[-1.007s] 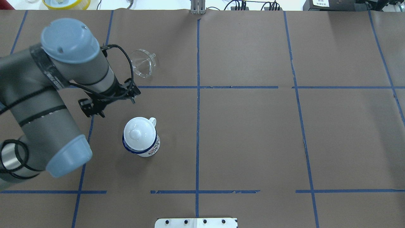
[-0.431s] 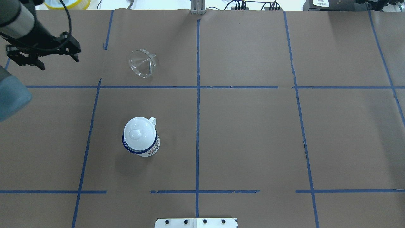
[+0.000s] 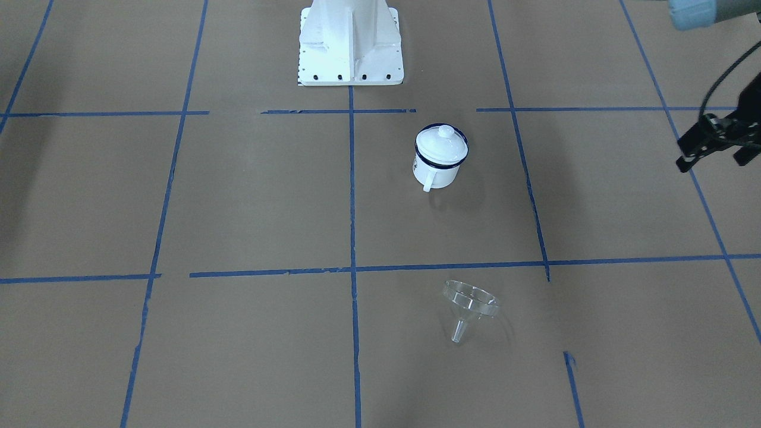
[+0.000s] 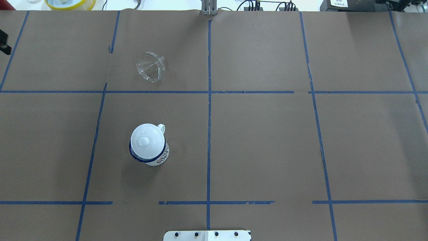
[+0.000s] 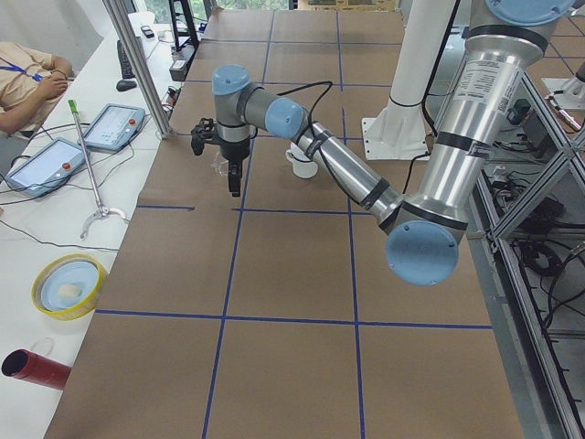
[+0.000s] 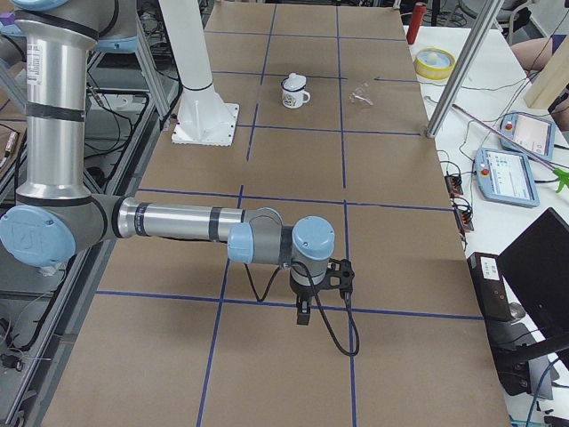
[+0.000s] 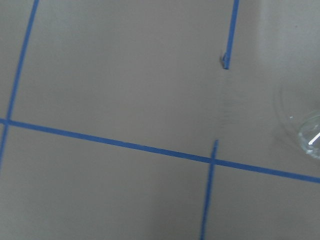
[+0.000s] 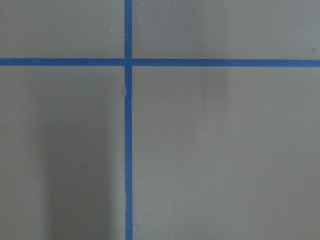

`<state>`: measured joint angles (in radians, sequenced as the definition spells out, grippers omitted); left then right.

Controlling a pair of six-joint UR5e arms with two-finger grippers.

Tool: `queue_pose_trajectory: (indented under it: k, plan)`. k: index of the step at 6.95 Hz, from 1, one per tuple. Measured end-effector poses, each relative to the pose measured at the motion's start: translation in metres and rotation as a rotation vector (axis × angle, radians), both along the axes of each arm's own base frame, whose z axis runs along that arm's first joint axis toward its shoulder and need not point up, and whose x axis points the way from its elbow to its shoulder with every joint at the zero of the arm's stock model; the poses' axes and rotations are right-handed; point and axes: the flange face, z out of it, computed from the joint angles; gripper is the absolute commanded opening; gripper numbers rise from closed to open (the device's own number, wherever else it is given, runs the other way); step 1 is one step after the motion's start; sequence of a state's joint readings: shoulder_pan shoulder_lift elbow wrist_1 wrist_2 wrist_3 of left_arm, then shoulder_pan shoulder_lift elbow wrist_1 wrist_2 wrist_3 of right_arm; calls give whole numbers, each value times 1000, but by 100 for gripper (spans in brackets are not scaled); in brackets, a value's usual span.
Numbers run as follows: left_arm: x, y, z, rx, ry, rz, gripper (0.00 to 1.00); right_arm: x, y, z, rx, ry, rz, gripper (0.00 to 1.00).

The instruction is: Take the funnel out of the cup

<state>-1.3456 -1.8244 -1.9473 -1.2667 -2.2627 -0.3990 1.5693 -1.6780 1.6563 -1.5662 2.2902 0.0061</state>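
The clear funnel [image 4: 150, 67] lies on its side on the brown table, out of the cup; it also shows in the front view [image 3: 469, 306] and at the right edge of the left wrist view [image 7: 306, 135]. The cup [image 4: 149, 149], a white mug with a dark blue rim, stands upright with a white domed lid [image 4: 147, 140] on it; it also shows in the front view [image 3: 439, 160]. My left gripper [image 5: 234, 180] hangs above the table, left of the funnel; it is open. My right gripper [image 6: 304, 313] is far from both, also open.
The white robot base plate [image 3: 351, 65] stands at the near table edge. A yellow bowl [image 5: 69, 285], a red tube [image 5: 35, 368] and teach pendants [image 5: 111, 125] lie on the side bench, where a person [image 5: 27, 73] sits. Blue tape lines cross the table.
My left arm has pulled away from beside the cup and funnel, moving left and far until only a black edge remains in the overhead view. Funnel and cup have not moved.
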Motion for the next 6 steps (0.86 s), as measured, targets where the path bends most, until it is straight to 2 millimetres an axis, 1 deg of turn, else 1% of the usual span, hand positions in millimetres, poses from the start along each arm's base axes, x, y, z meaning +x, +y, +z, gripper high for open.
queue_pose_trajectory:
  k: [1,2,3,4,5,6]
  plan:
    - [-45,8,41,28,-10,47,100,0,0,0,0,0,0,100]
    - [-88,27,90,40,-5,93,100,0,0,0,0,0,0,100]
    - [-121,52,136,51,23,137,100,0,0,0,-1,0,0,100]
    - [-139,76,169,61,45,174,100,0,0,0,-1,0,0,100]
    - [-145,94,192,34,59,172,100,0,0,0,-1,0,0,100]
    - [-148,103,205,-14,62,144,100,0,0,0,-1,0,0,100]
